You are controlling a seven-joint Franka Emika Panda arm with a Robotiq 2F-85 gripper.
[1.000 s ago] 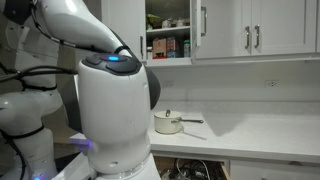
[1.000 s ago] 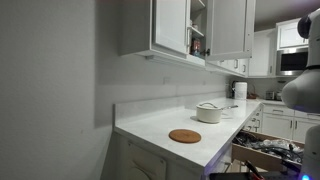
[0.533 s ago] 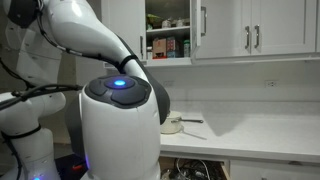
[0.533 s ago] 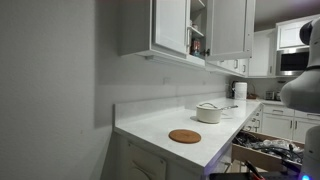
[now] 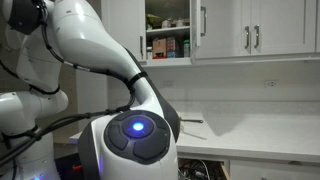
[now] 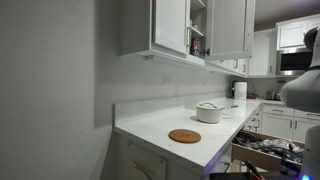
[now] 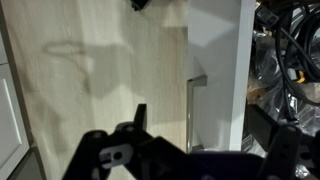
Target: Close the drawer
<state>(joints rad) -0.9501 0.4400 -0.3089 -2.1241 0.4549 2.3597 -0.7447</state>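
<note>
Wrist view: the drawer (image 7: 218, 50) stands pulled out, its long axis and bar handle (image 7: 190, 110) running top to bottom. The gripper (image 7: 213, 128) has its fingers (image 7: 139, 118) spread apart.

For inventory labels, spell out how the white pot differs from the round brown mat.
The white pot stands up with walls; the round brown mat lies flat. The pot is white, the mat brown. The pot sits farther along the counter, the mat nearer the camera. Both are round and rest on the counter.
</note>
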